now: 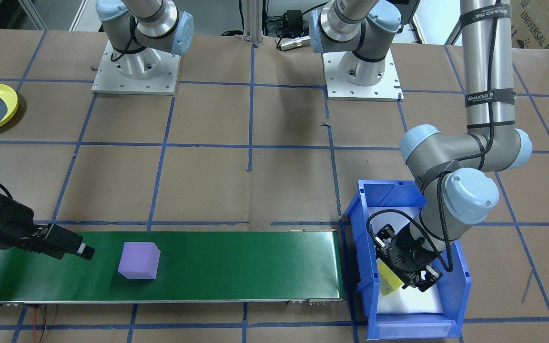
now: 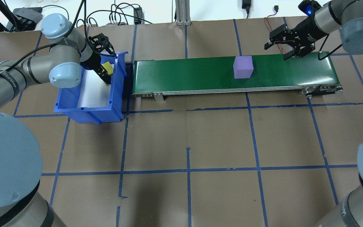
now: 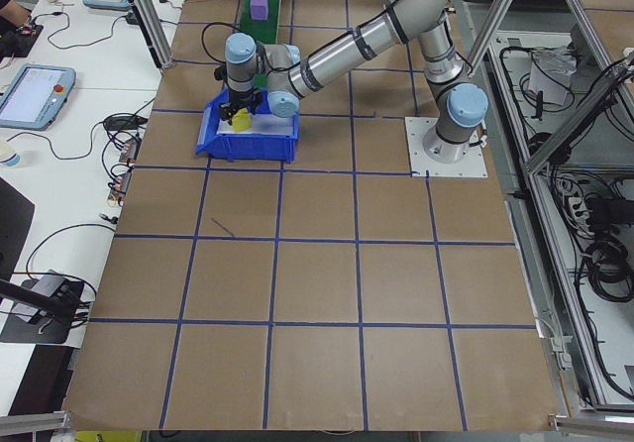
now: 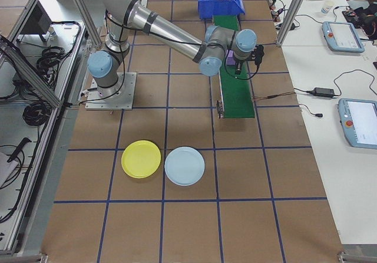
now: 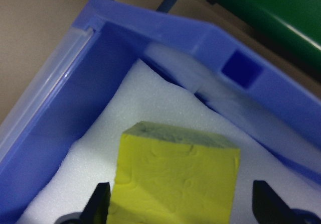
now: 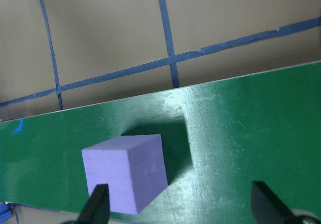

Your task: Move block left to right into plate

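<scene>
Green belt, purple block near gaping right hand, left hand open around yellow block

Purple block on green conveyor belt; left end effector in blue bin, open around yellow block.

Purple block: foam cube, sat upright and free on the green belt, toward my right.
Yellow block: foam, in the blue bin between my left gripper's open fingers.
Plate: round, yellow, flat on my desk.
</scene>
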Available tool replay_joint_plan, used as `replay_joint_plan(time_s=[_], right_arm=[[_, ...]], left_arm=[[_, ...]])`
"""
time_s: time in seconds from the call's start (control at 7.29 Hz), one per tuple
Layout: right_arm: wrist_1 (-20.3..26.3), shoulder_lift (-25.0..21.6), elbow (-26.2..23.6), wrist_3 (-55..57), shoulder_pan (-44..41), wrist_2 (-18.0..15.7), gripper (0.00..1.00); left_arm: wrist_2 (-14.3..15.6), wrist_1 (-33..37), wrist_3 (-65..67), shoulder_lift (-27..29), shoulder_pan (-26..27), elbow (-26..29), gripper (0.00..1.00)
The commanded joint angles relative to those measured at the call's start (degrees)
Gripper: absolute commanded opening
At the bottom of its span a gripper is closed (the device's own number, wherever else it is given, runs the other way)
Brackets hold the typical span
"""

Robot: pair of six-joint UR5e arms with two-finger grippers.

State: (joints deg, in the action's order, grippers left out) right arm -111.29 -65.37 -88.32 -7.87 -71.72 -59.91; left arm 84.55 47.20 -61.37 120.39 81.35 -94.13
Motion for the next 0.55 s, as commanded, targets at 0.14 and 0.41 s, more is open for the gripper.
replay_joint_plan(time_s=[0.14,0.41], right_arm=[[-0.2,0.1,-0.7,0.3,0.0,0.1,1.0],[-0.3,0.1,-0.9,0.3,0.0,0.0,1.0]], left_arm=[[1.1,-1.0,4.1,-5.0,0.3,0.2,0.4],[1.3,6.5,7.8,-14.7,1.2,0.0,0.4]])
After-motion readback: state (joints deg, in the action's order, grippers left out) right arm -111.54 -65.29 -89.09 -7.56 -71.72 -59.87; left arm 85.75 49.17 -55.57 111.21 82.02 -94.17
